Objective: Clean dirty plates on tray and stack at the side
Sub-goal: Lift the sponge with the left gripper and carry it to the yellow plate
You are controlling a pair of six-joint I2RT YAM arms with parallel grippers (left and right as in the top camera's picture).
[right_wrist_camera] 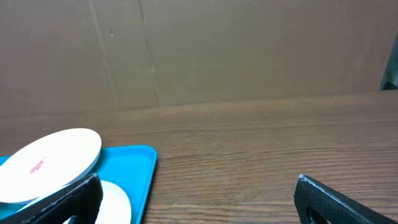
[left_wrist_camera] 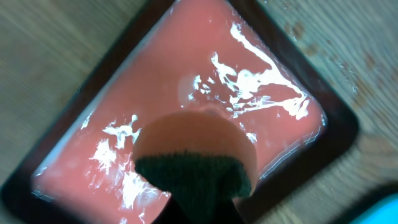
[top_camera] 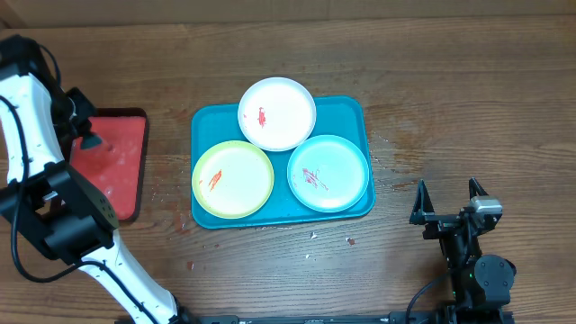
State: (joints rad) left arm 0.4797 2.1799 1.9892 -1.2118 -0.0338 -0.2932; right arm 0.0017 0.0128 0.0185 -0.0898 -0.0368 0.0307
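A brown wooden table (top_camera: 468,81) is seen from above, with pale specks scattered near the tray's front edge. The tray (top_camera: 353,110) is placed at the middle. Three dirty plates are laid on it: the white plate (top_camera: 277,112) at the back, partly resting over the yellow-green plate (top_camera: 232,178) and the mint plate (top_camera: 328,173) in front. Red smears are seen on each.

At the table's left a red tray (left_wrist_camera: 205,56) with wet streaks is set. A sponge (left_wrist_camera: 196,155) is held over it by the left gripper (top_camera: 87,133), whose fingers are hidden. The right gripper (top_camera: 446,187) is spread wide on the table's right, gripping nothing. A cardboard wall (right_wrist_camera: 249,50) is seen behind the table.
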